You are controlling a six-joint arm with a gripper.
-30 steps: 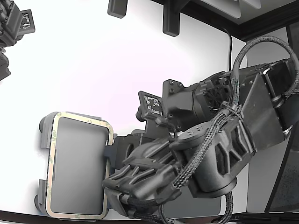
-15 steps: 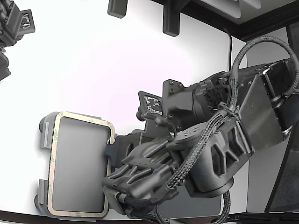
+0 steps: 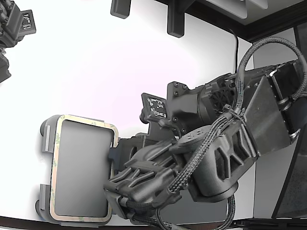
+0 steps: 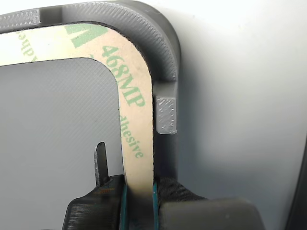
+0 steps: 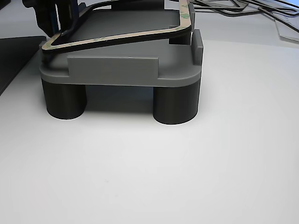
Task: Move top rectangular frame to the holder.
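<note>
One gripper of mine sits nearest in the wrist view, its two dark fingers clamped on either side of one long side of the top rectangular frame, so it is closed and gripping that frame. Green printed lettering runs along the tan strip, partly cut off. Just past my fingertips the frame curves round a corner and lies over the holder, a light grey textured tray whose raised edge wraps the same corner; a small square tab on the holder's wall stands just beside the frame's outer edge. Beyond that is plain white table. In the other view the holder stands on dark round feet on the white table, and the frame sits tilted over it, the left end by my gripper low, the right far end up against a raised tab; I cannot tell if it touches the tray floor. In the exterior view the frame rings the holder's grey floor at the exterior view's left, the holder showing its tabs outside it, with my arm reaching in from the exterior view's right. Far off, a second dark arm part shows at the upper left corner.
</note>
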